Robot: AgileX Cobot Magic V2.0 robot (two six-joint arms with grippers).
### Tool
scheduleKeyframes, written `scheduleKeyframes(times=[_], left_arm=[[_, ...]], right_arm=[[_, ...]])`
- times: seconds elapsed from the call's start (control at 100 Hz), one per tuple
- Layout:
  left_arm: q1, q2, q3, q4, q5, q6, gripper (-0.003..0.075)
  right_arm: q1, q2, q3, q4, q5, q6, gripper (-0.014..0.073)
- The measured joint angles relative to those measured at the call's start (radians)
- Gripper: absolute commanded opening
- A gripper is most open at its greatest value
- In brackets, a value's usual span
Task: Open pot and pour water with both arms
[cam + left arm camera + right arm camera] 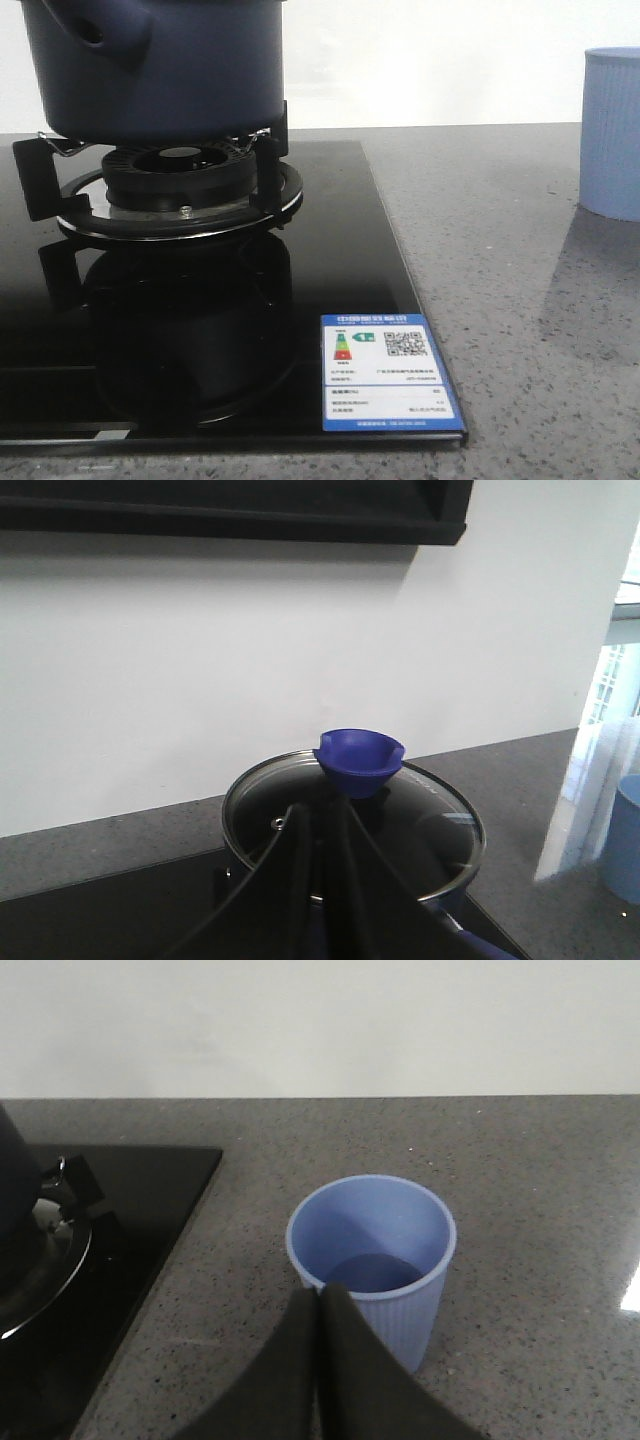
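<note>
The dark navy pot (180, 70) stands on the gas burner (180, 175), its stubby side knob with a hole (95, 30) facing the camera. In the left wrist view a glass lid (430, 830) with a blue knob (360, 762) covers the pot. My left gripper (322, 805) hovers over the lid just short of that knob, fingers pressed together and holding nothing. My right gripper (320, 1292) is shut and empty, its tips against the near rim of the light blue ribbed cup (372, 1250). The cup's bottom looks darker. Neither gripper shows in the front view.
The black glass hob (300, 280) carries a blue-and-white label (388, 372) at its front right corner. The cup (612, 130) stands on the grey speckled counter (500, 250) to the right of the hob. A white wall runs behind.
</note>
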Motion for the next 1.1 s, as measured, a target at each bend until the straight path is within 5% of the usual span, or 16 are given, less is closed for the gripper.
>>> scheduleKeyframes(times=[0.13, 0.23, 0.3, 0.42, 1.1], left_arm=[[-0.042, 0.052, -0.001, 0.000, -0.038, 0.003, 0.0095], [-0.059, 0.086, -0.001, -0.007, -0.053, 0.004, 0.0274], [-0.071, 0.111, -0.001, -0.014, -0.066, 0.004, 0.0409], [-0.090, 0.156, -0.001, -0.023, -0.091, 0.006, 0.0547], [-0.288, 0.484, -0.043, -0.041, -0.398, 0.006, 0.0554]], right_arm=[[0.035, 0.002, 0.000, 0.000, 0.016, -0.036, 0.0181], [0.052, 0.002, 0.000, 0.000, 0.017, -0.048, 0.0446], [0.052, 0.002, 0.000, 0.000, 0.017, -0.048, 0.0531], [0.052, 0.002, 0.000, -0.001, 0.017, -0.049, 0.0532], [0.052, 0.002, 0.000, -0.002, 0.022, -0.051, 0.0532]])
